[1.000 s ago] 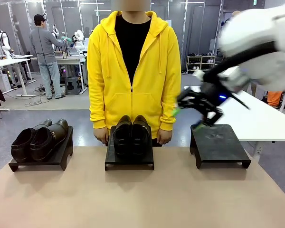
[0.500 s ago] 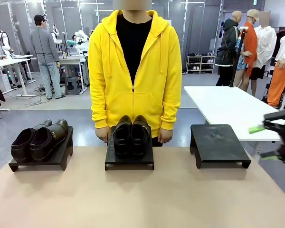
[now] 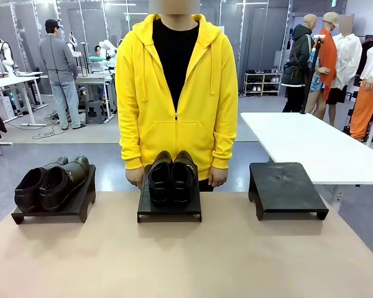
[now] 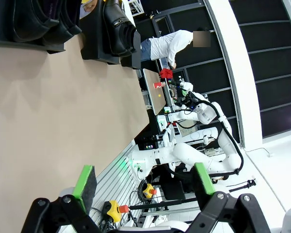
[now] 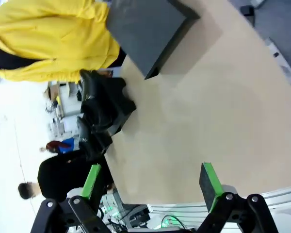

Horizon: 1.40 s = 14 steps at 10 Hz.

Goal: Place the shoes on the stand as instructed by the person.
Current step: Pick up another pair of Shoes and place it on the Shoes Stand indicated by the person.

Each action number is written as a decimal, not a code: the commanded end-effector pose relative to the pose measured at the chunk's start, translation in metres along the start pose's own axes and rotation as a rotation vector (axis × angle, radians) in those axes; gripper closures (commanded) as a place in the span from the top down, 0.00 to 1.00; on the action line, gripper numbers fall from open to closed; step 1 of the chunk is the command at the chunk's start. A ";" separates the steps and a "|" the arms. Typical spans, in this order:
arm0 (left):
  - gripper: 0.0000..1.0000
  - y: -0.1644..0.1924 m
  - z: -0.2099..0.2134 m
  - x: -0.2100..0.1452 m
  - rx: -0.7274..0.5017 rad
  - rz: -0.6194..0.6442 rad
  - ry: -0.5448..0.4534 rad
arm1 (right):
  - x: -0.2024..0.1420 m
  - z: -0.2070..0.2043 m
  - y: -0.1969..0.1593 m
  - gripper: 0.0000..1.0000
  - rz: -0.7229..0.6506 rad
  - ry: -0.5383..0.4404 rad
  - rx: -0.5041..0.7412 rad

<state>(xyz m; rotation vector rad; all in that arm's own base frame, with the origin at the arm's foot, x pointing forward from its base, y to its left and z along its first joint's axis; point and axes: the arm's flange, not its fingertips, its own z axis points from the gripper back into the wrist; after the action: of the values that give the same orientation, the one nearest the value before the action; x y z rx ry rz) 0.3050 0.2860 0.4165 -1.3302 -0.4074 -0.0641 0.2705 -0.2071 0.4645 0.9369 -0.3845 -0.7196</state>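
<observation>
Black stands in a row on the tan desk (image 3: 186,261): left stand (image 3: 74,202) carrying one pair of shoes (image 3: 50,182), middle stand (image 3: 169,209) carrying the second pair (image 3: 172,176), right stand (image 3: 286,188) bare. Behind the middle stand, the person (image 3: 174,93). Left claw (image 4: 143,180) released; right claw (image 5: 150,180) likewise released, grasping nothing.

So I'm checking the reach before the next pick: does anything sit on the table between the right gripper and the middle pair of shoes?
Nothing visible does. In the right wrist view the open right gripper looks across bare table toward the middle pair of shoes; the right-hand stand lies off to the side.
</observation>
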 end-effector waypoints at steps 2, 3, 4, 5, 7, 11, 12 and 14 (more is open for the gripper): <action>1.00 -0.004 -0.001 -0.004 0.000 -0.006 0.012 | -0.055 -0.032 -0.013 1.00 -0.087 -0.021 -0.056; 1.00 -0.004 -0.001 -0.004 0.000 -0.006 0.012 | 0.000 0.003 0.000 1.00 -0.024 -0.015 -0.024; 1.00 -0.004 -0.001 -0.004 0.000 -0.006 0.012 | 0.000 0.003 0.000 1.00 -0.024 -0.015 -0.024; 1.00 -0.004 -0.001 -0.004 0.000 -0.006 0.012 | 0.000 0.003 0.000 1.00 -0.024 -0.015 -0.024; 1.00 -0.004 -0.001 -0.004 0.000 -0.006 0.012 | 0.000 0.003 0.000 1.00 -0.024 -0.015 -0.024; 1.00 -0.004 -0.001 -0.004 0.000 -0.006 0.012 | 0.000 0.003 0.000 1.00 -0.024 -0.015 -0.024; 1.00 -0.004 -0.001 -0.004 0.000 -0.006 0.012 | 0.000 0.003 0.000 1.00 -0.024 -0.015 -0.024; 1.00 -0.004 -0.001 -0.004 0.000 -0.006 0.012 | 0.000 0.003 0.000 1.00 -0.024 -0.015 -0.024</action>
<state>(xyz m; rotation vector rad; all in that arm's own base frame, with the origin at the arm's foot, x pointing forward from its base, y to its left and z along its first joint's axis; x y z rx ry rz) 0.3050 0.2860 0.4165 -1.3302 -0.4074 -0.0641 0.2695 -0.2087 0.4664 0.9150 -0.3673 -0.7720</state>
